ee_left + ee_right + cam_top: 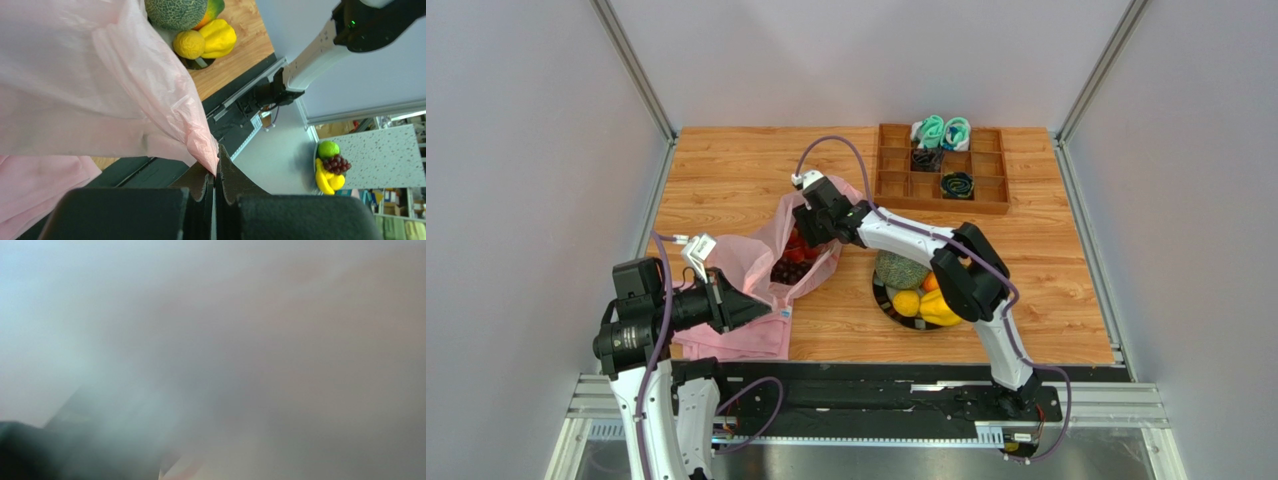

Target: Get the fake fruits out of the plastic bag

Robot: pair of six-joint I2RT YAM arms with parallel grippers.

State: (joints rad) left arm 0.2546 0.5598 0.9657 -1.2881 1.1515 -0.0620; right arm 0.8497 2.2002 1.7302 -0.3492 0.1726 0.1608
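Observation:
The translucent pink plastic bag point(761, 250) lies open at the table's left. My left gripper point(216, 165) is shut on a pinched edge of the plastic bag point(75, 90), holding it up. My right gripper point(806, 240) reaches into the bag's mouth, right over the red berries point(796, 247) and dark grapes point(788, 271). Its jaws are hidden by the film, and the right wrist view shows only blurred plastic. On a black plate point(883, 300) to the right sit the melon point(899, 268), orange point(931, 283), lemon point(906, 302) and yellow lobed piece point(939, 310).
A wooden compartment tray point(991, 190) with teal and black items stands at the back right. A folded pink cloth point(736, 340) lies under the bag near the front edge. Metal frame posts border the table on both sides.

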